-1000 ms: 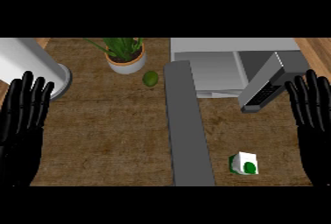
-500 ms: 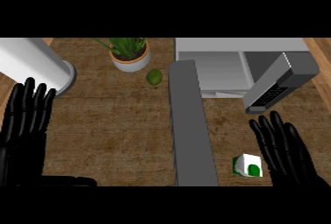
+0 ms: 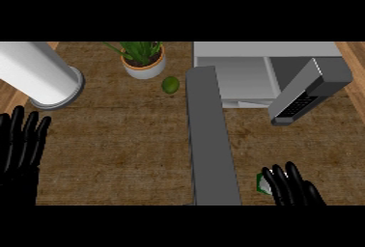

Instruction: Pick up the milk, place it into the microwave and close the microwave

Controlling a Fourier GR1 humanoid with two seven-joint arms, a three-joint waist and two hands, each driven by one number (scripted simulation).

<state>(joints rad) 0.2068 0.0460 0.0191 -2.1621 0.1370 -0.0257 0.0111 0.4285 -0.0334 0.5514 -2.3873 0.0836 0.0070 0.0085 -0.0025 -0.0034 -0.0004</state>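
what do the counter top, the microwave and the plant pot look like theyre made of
Counter top: looks like matte wood, brown with fine grain streaks. Microwave: flat, even grey, could be painted metal or plastic; its control section has a dark panel. Plant pot: smooth pale wall with a tan rim, possibly ceramic.

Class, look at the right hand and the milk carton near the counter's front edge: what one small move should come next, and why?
Probably the right hand should curl its fingers round the milk carton. The hand sits over the carton, hiding most of it, with fingers straight and nothing held. The microwave stands open, its door swung out, so a grasp seems the only step missing before lifting. The left hand rests open at the left edge.
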